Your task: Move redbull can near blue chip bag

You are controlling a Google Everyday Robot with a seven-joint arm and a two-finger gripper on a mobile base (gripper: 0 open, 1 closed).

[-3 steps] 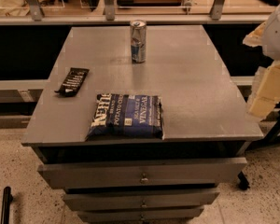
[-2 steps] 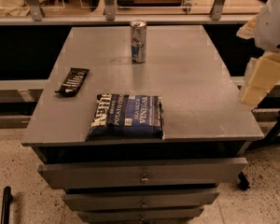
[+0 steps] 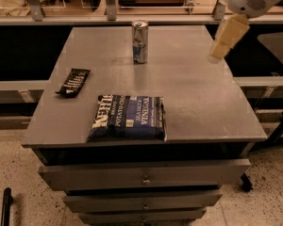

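The redbull can stands upright at the far middle of the grey table, silver and blue with a silver top. The blue chip bag lies flat near the table's front edge, navy with white lettering. The can is well behind the bag, apart from it. My gripper hangs in the air at the upper right, above the table's far right edge, to the right of the can and not touching anything. It holds nothing that I can see.
A narrow black packet lies near the table's left edge. The table has drawers below its front. A rail and shelf run behind the table. A dark stand leg is at the right.
My arm has moved up and to the left, from beside the table's right side to above its far right edge. The can, bag and packet have not moved.
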